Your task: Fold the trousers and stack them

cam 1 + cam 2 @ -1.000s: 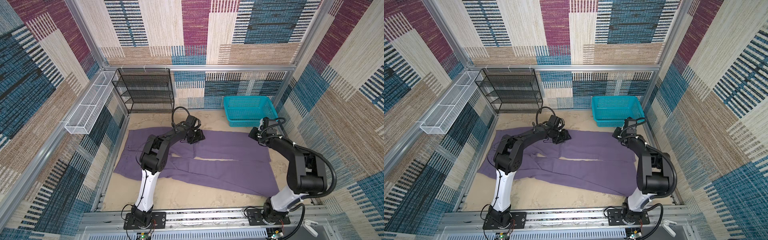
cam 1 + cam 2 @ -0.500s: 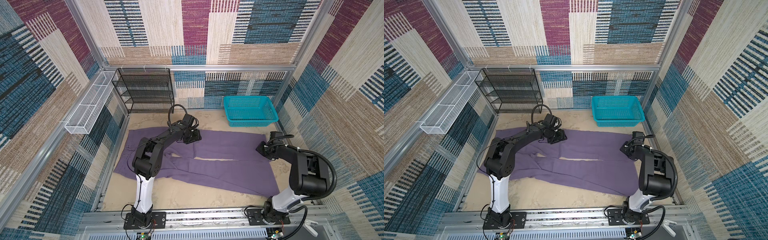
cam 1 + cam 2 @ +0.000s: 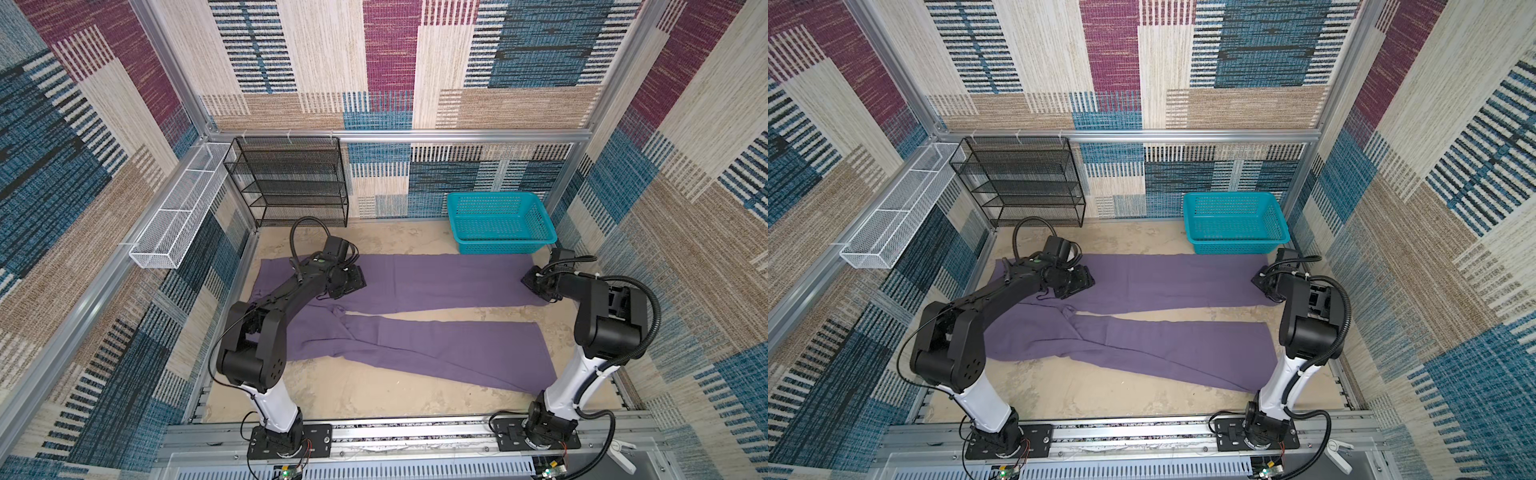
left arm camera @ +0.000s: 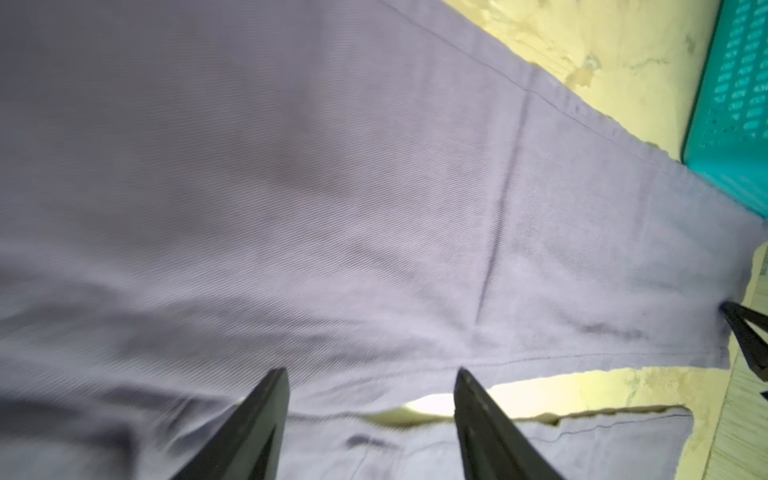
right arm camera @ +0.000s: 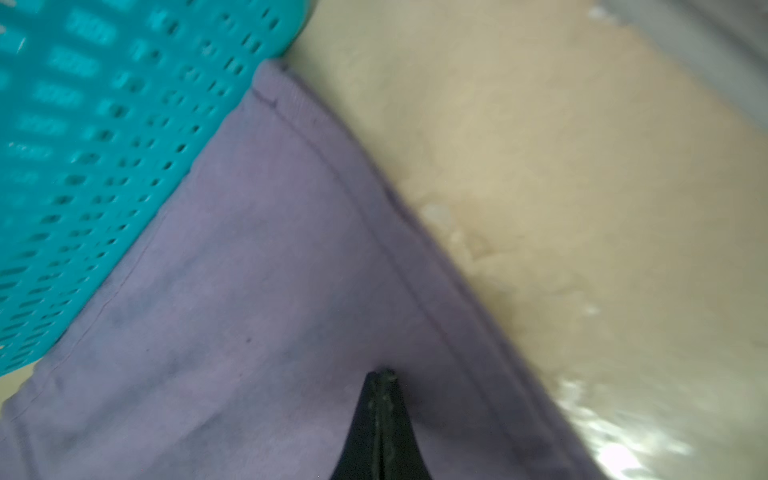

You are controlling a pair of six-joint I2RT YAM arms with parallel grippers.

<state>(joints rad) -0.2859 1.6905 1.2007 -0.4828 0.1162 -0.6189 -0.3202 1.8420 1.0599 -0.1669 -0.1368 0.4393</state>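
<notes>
Nearest you, the trousers (image 3: 457,353) are lying flat on the sandy table (image 3: 374,395), waist to the left, both legs running right with a strip of table between them. Over the far leg, near the waist, your left gripper (image 4: 370,374) is hanging with jaws spread — nothing between them. At that leg's hem your right gripper (image 5: 382,376) is sitting clenched, tips at the cloth — whether pinching it, you cannot tell. Beyond, the teal basket (image 3: 500,246) is meeting the leg's far edge.
</notes>
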